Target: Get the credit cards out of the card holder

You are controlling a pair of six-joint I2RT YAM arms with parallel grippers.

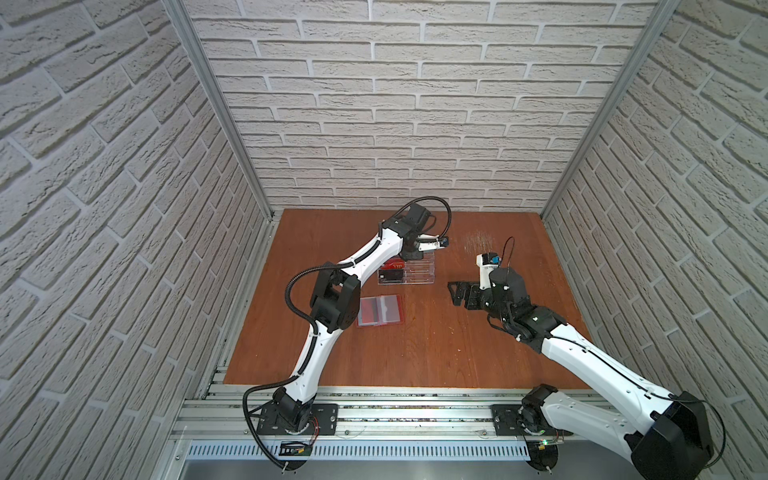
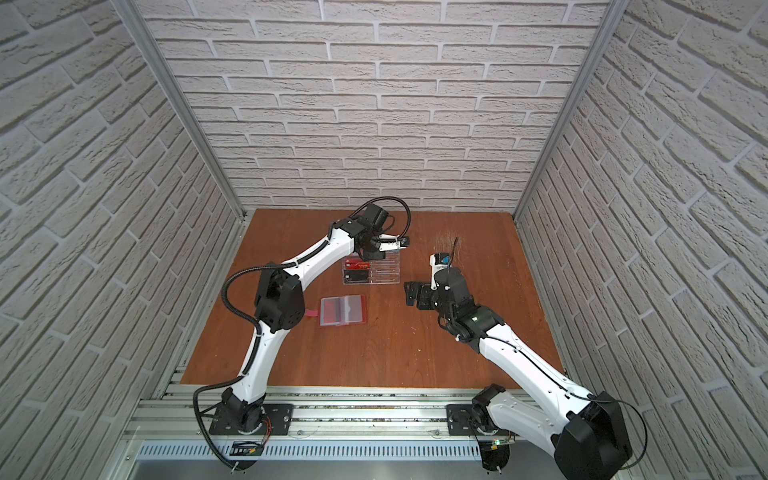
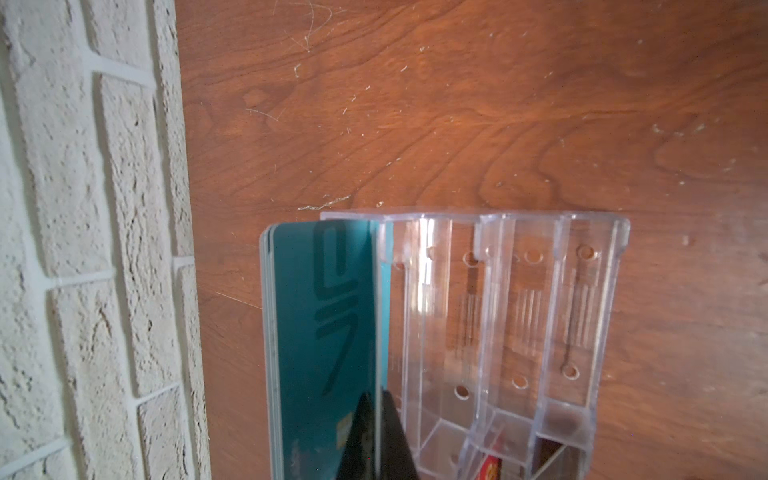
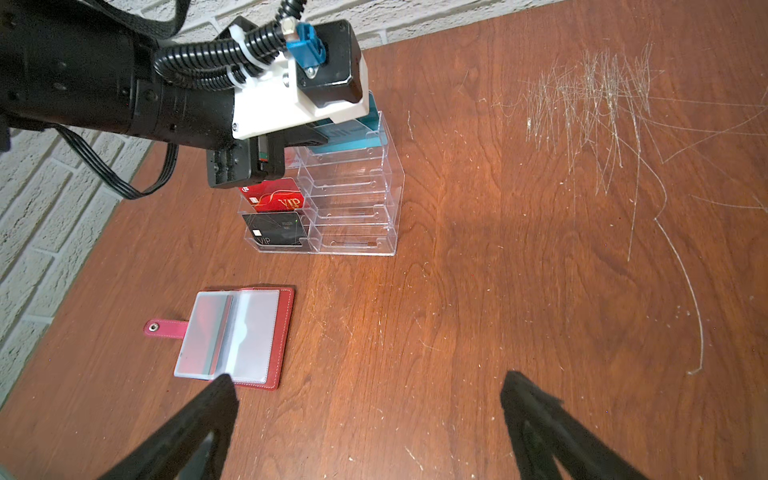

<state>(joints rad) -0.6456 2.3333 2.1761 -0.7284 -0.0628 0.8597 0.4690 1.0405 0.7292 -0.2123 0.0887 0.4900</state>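
– Left gripper (image 3: 378, 432) is clamping the teal plastic card (image 3: 316, 332), its long axis along the rear of the clear acrylic tiered stand (image 3: 519, 311).

– Right gripper (image 4: 368, 380) is hanging agape; the red leather card holder (image 4: 243, 332) is lying open between the 2 arms.

white shells, black joint housings — black corrugated cable (image 4: 195, 62) zip-tied onto the white camera mount (image 4: 270, 108) of the left arm (image 1: 370, 253), blue connector (image 4: 305, 52) beside that mount.

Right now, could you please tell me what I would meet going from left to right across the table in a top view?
Red wallet → clear stand → right gripper.
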